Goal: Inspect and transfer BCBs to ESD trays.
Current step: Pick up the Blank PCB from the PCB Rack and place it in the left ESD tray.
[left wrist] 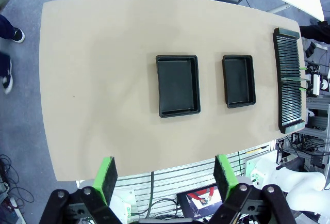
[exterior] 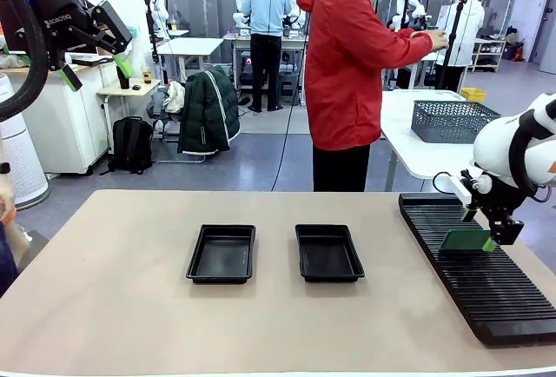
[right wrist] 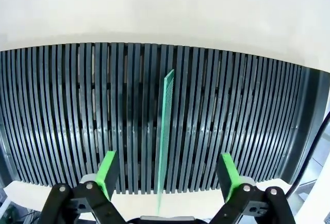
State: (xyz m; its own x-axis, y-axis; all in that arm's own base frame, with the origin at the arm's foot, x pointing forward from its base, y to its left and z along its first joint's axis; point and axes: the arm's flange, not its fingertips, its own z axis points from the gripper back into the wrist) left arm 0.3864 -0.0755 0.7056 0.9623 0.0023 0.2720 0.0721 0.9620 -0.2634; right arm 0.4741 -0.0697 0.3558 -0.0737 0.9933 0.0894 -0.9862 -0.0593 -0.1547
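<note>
Currently on record, item by item.

- **BCB** [right wrist: 166, 126]: one green board, upright on its edge in a slot of the ribbed rack [right wrist: 62, 115]. The rack sits at the table's three o'clock.
- **Right gripper** [right wrist: 167, 157]: jaws spread wide, one on each side of the board. The pads [right wrist: 107, 171] are clear of both faces and hold nothing.
- **Left gripper** [exterior: 97, 71]: raised at ten o'clock in the front view, jaws wide and empty.
- **First ESD tray** [exterior: 221, 254] and **second ESD tray** [exterior: 328, 253]: side by side mid-table, both empty, well apart from the rack.
- **Person** [exterior: 347, 64]: standing beyond the far edge, at twelve o'clock.

**Likely risks:**
- If the jaws close off-centre, one pad would probably touch first and tip the thin board against the ribs.
- A shallow bite near the top edge could let the board pivot or slip.
- A slanted lift might jam the board in its slot and drag the rack.
</note>
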